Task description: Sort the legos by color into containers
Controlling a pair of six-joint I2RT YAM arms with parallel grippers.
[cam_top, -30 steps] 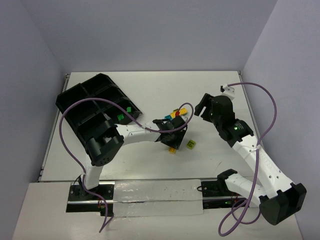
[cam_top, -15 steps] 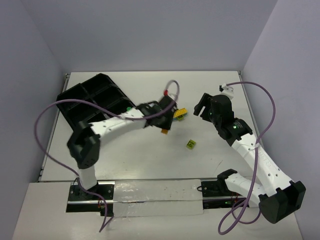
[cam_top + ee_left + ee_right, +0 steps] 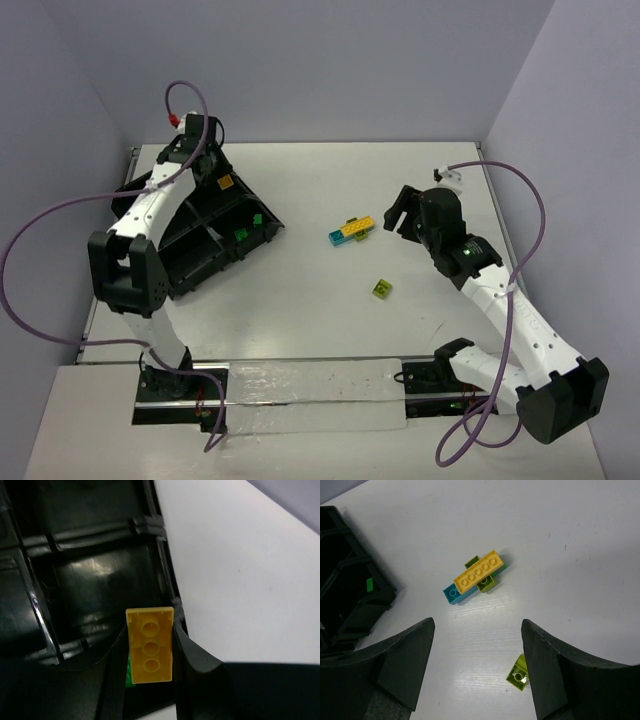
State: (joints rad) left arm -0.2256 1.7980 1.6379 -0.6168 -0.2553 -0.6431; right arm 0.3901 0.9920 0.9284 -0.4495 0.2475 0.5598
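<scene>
My left gripper [image 3: 222, 180] is shut on a small yellow brick [image 3: 227, 183] and holds it over the far side of the black compartment tray [image 3: 200, 262]. In the left wrist view the yellow brick [image 3: 149, 651] sits underside up between my fingers [image 3: 192, 665], above a tray compartment [image 3: 90, 580]. Two green bricks [image 3: 257, 217] lie in the tray's right compartments. A cluster with a long yellow brick [image 3: 357, 226], a cyan brick [image 3: 451, 593] and a lime brick [image 3: 488, 582] lies mid-table. A loose lime brick [image 3: 381, 289] lies nearer. My right gripper [image 3: 405, 212] is open and empty, above the table right of the cluster.
The tray sits at an angle at the table's left. The purple cables loop beside both arms. The table's far edge meets the back wall behind the tray.
My left gripper has carried the yellow brick from the middle of the table up and left to the far side of the tray. The right arm has hardly moved.
</scene>
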